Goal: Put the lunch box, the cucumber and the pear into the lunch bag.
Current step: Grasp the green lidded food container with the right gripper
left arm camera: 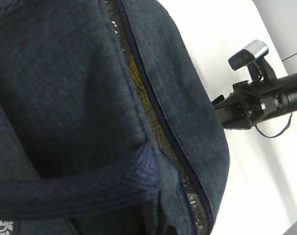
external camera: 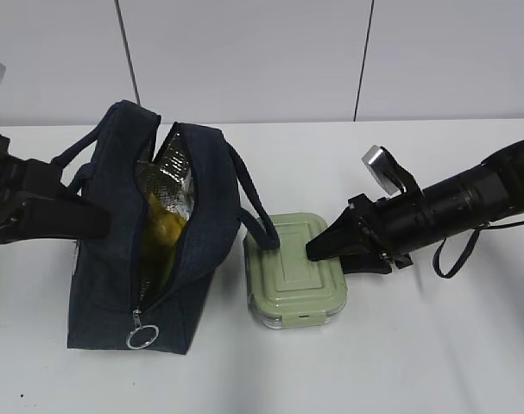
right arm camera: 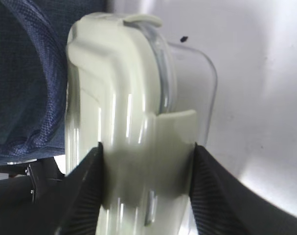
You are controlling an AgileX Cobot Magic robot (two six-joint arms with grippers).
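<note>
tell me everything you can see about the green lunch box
The lunch box is a small pale sage-green rectangle with rounded corners, a stepped glossy plastic-looking lid with side latches and a clear lower part. It lies flat, lid closed, on the white table just right of the lunch bag, one bag handle resting on its left edge. The right gripper has one finger over and one under its right end.

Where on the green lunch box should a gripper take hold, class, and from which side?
Grip the lunch box across its thickness, top to bottom, at the right-hand end, coming from the right. The lunch bag and its handle crowd the left side. The right gripper already straddles that end.
</note>
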